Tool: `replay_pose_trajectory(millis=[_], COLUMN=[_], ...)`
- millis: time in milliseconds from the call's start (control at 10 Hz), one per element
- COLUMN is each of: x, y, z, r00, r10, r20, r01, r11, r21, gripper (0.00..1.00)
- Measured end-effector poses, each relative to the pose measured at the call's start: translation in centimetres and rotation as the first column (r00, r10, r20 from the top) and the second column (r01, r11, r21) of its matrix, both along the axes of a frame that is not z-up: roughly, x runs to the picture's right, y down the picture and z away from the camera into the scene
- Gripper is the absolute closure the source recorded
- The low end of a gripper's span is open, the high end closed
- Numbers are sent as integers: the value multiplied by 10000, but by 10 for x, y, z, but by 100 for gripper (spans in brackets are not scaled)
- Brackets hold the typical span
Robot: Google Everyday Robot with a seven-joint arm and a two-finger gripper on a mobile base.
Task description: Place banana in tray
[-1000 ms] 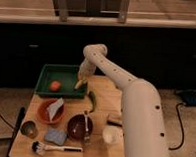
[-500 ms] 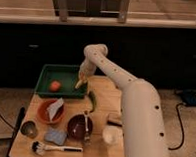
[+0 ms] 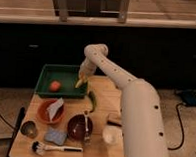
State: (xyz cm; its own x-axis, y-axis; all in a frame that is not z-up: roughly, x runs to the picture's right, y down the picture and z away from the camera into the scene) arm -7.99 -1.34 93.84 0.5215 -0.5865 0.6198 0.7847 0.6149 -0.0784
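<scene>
The yellow banana [image 3: 80,83] hangs at the end of my gripper [image 3: 82,79], over the right edge of the dark green tray [image 3: 62,73]. My white arm reaches from the lower right up over the table to that spot. A round red-orange fruit [image 3: 54,85] lies inside the tray at its left. The gripper appears closed around the banana's upper end.
A dark green vegetable [image 3: 93,100] lies on the wooden table right of the tray. An orange bowl [image 3: 51,110] with a white packet, a dark red bowl [image 3: 80,127], a blue sponge [image 3: 55,136], a brush [image 3: 57,148], a metal cup [image 3: 29,128] and a white cup [image 3: 110,135] stand nearer the front.
The gripper with the banana has stayed nearly in place over the tray's right edge. Everything else is still.
</scene>
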Motion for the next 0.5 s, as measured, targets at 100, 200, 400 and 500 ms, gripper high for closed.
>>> replay_pose_trajectory(millis=[100,200,400,500], x=[-1,-1,-8,-10], y=[-1,-2,-5,-5], z=[-2,-4,-10,-12], r00=[10000,9999,9994,9991], r10=[-53,-108,-331,-413], r20=[-9,-13,65,109], r01=[53,108,330,411], r11=[10000,9999,9994,9990], r21=[18,39,142,175], gripper=[71,63,40,33])
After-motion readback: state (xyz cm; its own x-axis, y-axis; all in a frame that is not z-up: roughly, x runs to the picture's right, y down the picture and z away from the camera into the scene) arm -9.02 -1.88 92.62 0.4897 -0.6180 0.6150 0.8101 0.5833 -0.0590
